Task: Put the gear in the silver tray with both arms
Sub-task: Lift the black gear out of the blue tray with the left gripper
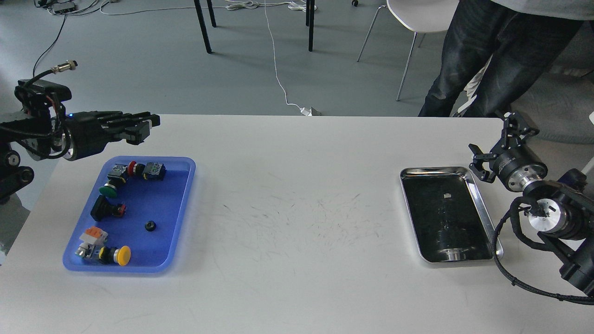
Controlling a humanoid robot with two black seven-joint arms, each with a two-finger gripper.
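A small black gear (pixel 149 226) lies loose in the blue plastic tray (pixel 184 185) at the table's left. My left gripper (pixel 147 125) hangs in the air above the tray's far edge, pointing right, well clear of the gear. It is dark and side-on, so I cannot tell its fingers apart, and nothing shows in it. The silver tray (pixel 483 211) stands at the right with a dark mirror bottom. My right gripper (pixel 495 140) is open and empty, just beyond the silver tray's far right corner.
The blue tray also holds a green button (pixel 107 189), a black part (pixel 104 208), a yellow button (pixel 122 255) and a red-capped part (pixel 132 167). A person (pixel 482 60) stands behind the table's far right corner, next to a white chair (pixel 413 14).
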